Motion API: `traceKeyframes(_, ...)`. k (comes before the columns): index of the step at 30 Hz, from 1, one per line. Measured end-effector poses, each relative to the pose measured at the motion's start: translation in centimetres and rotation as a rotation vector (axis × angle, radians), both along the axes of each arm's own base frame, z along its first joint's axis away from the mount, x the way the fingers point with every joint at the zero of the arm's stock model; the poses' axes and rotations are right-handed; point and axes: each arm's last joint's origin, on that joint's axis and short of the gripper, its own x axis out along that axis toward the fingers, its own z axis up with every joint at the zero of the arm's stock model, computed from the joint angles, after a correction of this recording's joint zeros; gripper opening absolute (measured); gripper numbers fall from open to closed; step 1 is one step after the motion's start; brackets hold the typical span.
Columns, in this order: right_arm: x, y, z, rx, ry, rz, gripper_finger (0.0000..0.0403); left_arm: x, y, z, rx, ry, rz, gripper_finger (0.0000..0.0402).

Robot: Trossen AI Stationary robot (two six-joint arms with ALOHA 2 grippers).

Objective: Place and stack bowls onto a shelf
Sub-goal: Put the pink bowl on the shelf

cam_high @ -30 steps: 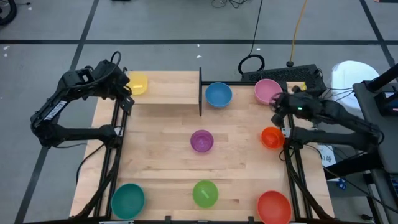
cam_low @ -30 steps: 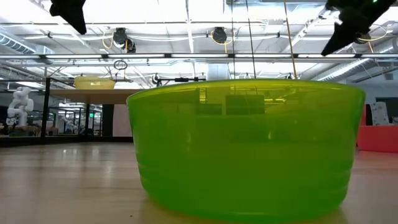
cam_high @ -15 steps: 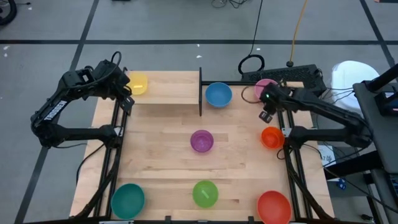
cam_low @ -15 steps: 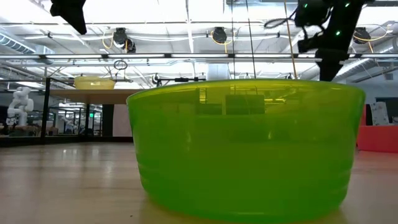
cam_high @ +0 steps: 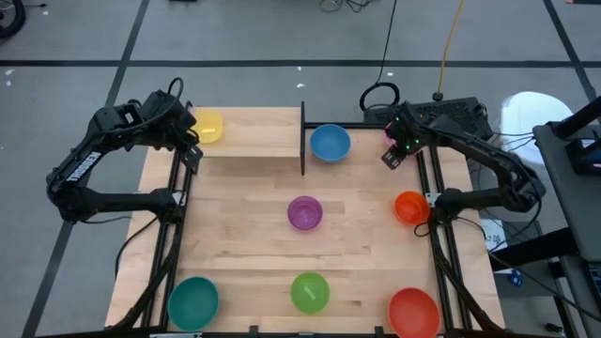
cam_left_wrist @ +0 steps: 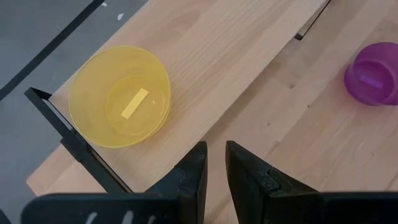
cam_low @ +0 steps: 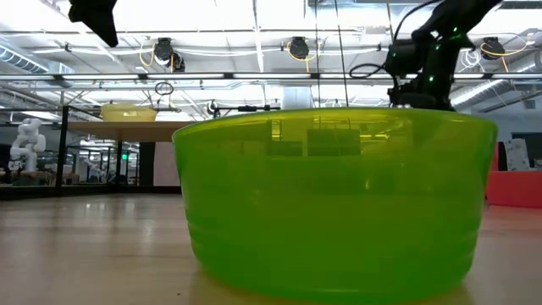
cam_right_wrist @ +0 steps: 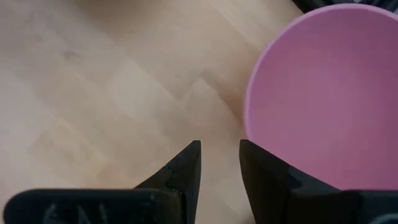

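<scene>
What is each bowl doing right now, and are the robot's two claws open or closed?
Small yellow plastic bowl: upright on the wooden shelf.
Large blue plastic bowl: upright on the table.
Large pink plastic bowl: on the table, right gripper at its rim.
Small purple bowl, orange, green, teal, red: on the table, unstacked.
Left gripper: slightly open, empty.
Right gripper: slightly open, empty.

yellow bowl (cam_high: 208, 126): yellow, paler strip inside
blue bowl (cam_high: 330, 143): blue
pink bowl (cam_right_wrist: 329, 99): plain pink
purple bowl (cam_high: 304, 212): purple
orange bowl (cam_high: 409, 207): orange
teal bowl (cam_high: 193, 301): teal
green bowl (cam_high: 310, 291): translucent lime green
red bowl (cam_high: 414, 313): red
shelf (cam_high: 254, 131): light wood, black frame
desk (cam_high: 357, 244): light wood planks
</scene>
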Motion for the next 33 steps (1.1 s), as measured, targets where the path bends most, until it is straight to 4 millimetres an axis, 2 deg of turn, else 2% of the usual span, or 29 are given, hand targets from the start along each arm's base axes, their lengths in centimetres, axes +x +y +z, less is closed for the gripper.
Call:
traceKeyframes(17,-0.1,-3.5,-3.3,0.084,0.023,0.048,0.0102,0.0,0.0,0.0,-0.007,-0.006,0.014,0.0065)
traceKeyframes(22,0.1,-3.9,-3.6,0.067,0.033,0.053,0.0102,0.0,0.0,0.0,-0.013,-0.013,0.027,0.0065)
traceKeyframes(30,-0.3,-4.2,-3.6,-0.038,0.182,0.019,0.0102,0.0,0.0,0.0,-0.017,-0.015,0.034,0.0065)
traceKeyframes(33,-0.3,-4.3,-3.6,-0.052,0.188,0.037,0.0102,0.0,0.0,0.0,-0.017,-0.014,0.034,0.0065)
